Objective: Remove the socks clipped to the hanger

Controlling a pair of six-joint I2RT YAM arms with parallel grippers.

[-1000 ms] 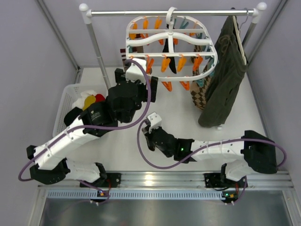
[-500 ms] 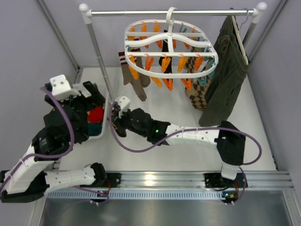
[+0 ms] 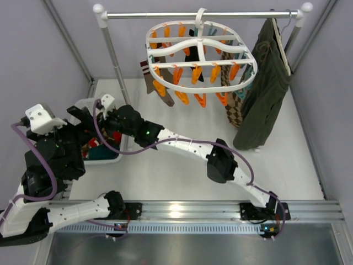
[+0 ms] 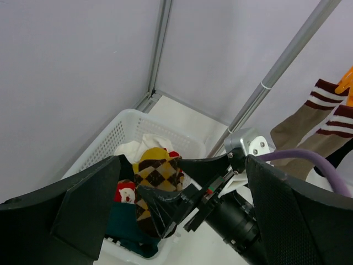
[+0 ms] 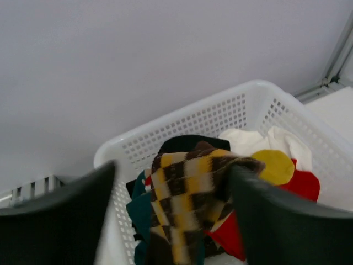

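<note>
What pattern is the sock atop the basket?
The sock has brown-and-yellow argyle diamonds, clearest in right wrist view.

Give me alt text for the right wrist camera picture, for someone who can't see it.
A brown-and-yellow argyle sock lies between two dark, spread fingers above a white mesh laundry basket. White, yellow, red and teal laundry fills the basket, with a plain grey wall behind.

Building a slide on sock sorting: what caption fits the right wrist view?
Right gripper open over an argyle sock in the white basket.
</note>
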